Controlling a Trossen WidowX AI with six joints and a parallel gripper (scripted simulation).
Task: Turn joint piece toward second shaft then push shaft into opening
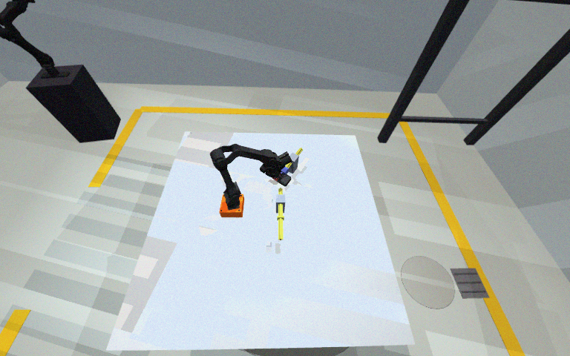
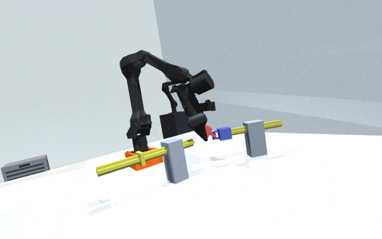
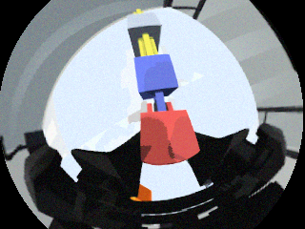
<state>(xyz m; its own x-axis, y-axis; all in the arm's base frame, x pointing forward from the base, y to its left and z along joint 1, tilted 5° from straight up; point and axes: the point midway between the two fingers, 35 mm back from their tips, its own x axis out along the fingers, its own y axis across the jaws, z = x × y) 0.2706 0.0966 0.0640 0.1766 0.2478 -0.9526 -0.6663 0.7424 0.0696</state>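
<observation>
The red joint piece (image 2: pixel 208 131) (image 3: pixel 169 129) hangs on hinges from the blue fork (image 2: pixel 224 133) (image 3: pixel 156 73) at the end of the fixed yellow shaft (image 1: pixel 299 150) (image 2: pixel 273 124) (image 3: pixel 148 45), held by the far grey block (image 2: pixel 256 142). My gripper (image 2: pixel 207 135) (image 3: pixel 160 130) is slightly open, its fingers close on both sides of the red piece; contact is hard to tell. The red opening's exact direction is partly hidden by a finger. The second yellow shaft (image 1: pixel 280 228) (image 2: pixel 115 165) lies through the near grey block (image 1: pixel 280 199) (image 2: pixel 176 162). Its inner end is apart from the red piece.
A raised collar (image 1: pixel 280 217) (image 2: pixel 141 158) sits on the second shaft, outside the near block. The arm's orange base (image 1: pixel 231 208) (image 2: pixel 150 164) stands to the left of the shafts. A black pedestal (image 1: pixel 75 104) with another arm stands beyond the white table top (image 1: pixel 201 294).
</observation>
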